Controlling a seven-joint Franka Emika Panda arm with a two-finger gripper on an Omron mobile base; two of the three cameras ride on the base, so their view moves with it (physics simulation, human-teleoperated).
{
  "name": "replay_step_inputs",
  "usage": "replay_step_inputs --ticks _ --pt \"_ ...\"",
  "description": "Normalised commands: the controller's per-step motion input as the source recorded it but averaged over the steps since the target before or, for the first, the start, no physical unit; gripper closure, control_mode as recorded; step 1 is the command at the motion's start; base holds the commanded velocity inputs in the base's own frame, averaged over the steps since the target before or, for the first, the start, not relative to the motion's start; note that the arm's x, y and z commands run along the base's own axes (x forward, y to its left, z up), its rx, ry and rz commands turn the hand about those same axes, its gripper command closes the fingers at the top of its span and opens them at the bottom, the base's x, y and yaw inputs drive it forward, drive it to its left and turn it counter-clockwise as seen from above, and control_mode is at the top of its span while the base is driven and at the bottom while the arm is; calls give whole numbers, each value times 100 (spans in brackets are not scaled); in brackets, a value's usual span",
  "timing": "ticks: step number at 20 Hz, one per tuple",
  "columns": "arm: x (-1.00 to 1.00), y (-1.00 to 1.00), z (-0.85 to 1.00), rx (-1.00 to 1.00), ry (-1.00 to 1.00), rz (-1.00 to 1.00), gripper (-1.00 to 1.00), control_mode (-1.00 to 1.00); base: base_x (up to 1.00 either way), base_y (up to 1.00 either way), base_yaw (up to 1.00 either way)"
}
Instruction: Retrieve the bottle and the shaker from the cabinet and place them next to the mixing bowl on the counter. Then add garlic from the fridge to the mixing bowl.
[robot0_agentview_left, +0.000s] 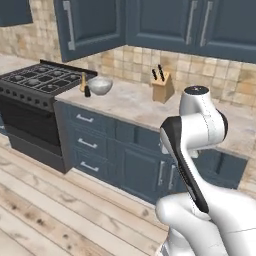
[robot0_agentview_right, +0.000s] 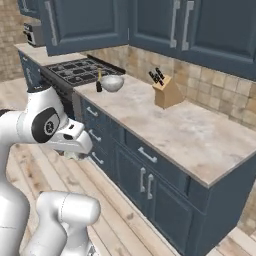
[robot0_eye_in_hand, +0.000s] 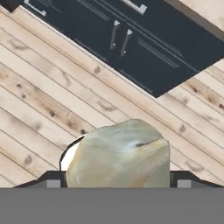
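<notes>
In the left base view, the bottle (robot0_agentview_left: 83, 82) and the shaker (robot0_agentview_left: 87, 92) already stand on the counter (robot0_agentview_left: 135, 102), just at 9 o'clock of the mixing bowl (robot0_agentview_left: 100, 85). So I judge the garlic step is in hand.

In the right base view, the bowl (robot0_agentview_right: 112, 82) sits at 1 to 2 o'clock of the folded arm, well apart. The gripper (robot0_agentview_right: 74, 154) is hard to make out under the wrist.

In the hand view, a pale lumpy garlic (robot0_eye_in_hand: 118, 155) sits between the wide-spread fingers (robot0_eye_in_hand: 53, 180), apparently held. Its lower part is cut off. Next, the base must approach the counter and the arm carry the garlic over the bowl.
</notes>
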Motion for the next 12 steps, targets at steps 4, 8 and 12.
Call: replay_step_inputs --ticks 4,8,12 --pt "0 0 0 0 0 0 100 100 14 89 48" --pt "0 0 0 0 0 0 100 100 21 87 47" --pt "0 0 0 0 0 0 100 100 42 62 47"
